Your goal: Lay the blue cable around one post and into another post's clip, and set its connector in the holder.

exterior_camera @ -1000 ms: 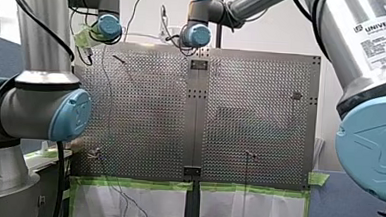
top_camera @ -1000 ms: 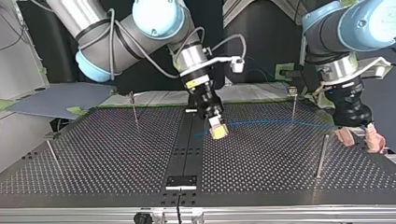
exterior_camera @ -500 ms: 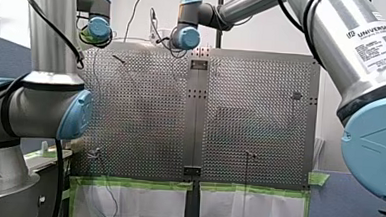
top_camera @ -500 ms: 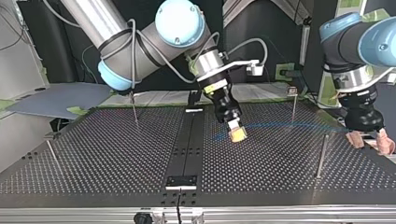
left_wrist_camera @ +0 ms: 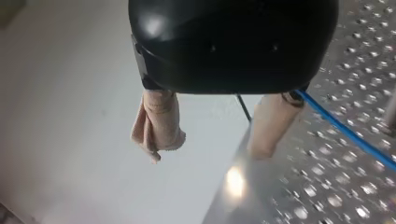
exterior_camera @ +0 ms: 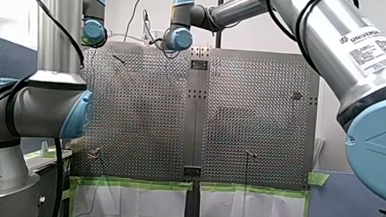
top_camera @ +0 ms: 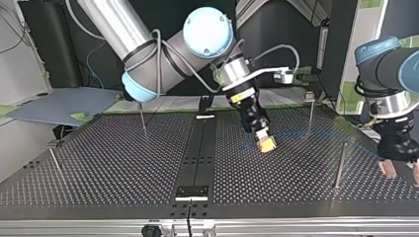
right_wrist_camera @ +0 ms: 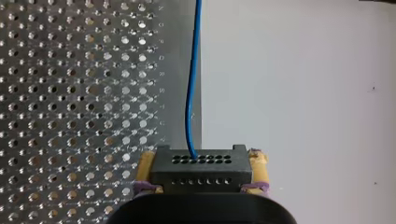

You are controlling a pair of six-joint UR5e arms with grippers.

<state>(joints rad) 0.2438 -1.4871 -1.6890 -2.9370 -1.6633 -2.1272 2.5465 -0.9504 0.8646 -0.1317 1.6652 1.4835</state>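
Blue cable from blocky holed connector pinched by right end effector; left end effector agape.

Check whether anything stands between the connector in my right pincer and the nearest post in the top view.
Nothing visible does. My right pincer holds the connector over bare perforated table, and only the blue cable itself runs across the gap toward that post.

Top view: four posts on the surface: far-left post, near-left post, far-right post, near-right post. My right gripper is over the surface, right of the centre strip, with the connector between its fingers. The cable runs near the far-right post toward my left gripper at the surface's right edge
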